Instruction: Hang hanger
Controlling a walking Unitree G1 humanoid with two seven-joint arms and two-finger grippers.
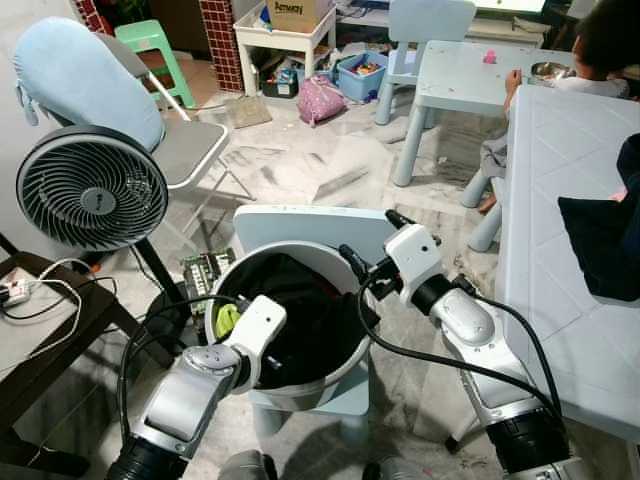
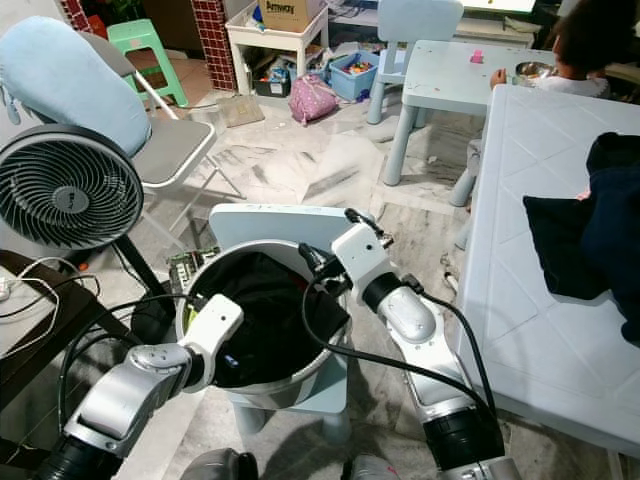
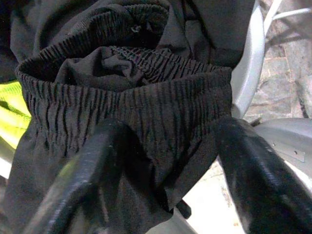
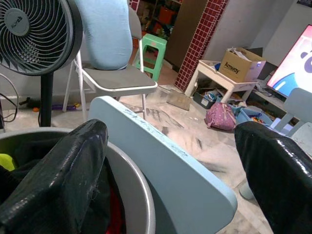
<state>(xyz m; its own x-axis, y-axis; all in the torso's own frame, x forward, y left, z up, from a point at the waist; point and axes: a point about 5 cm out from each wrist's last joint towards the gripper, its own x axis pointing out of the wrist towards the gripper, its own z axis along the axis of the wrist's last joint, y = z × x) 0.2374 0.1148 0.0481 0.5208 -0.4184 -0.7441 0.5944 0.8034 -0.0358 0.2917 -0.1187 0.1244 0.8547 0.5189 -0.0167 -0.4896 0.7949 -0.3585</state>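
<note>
No hanger anywhere I can spot, just a white laundry basket (image 1: 345, 375) stuffed with black clothes. Left gripper (image 3: 161, 161) is spread open around a soft, floppy elastic waistband (image 3: 122, 105); best grabbed there. Right gripper (image 1: 372, 245) hovers open over the rim.

Tub (image 1: 352, 375) of clothes (image 1: 310, 315) stood on a small chair (image 1: 300, 225) before the robot, fan (image 1: 92, 188) at left, folding chair (image 1: 185, 150) behind it, table (image 1: 570, 300) at right — person (image 1: 600, 50) seated beyond.
</note>
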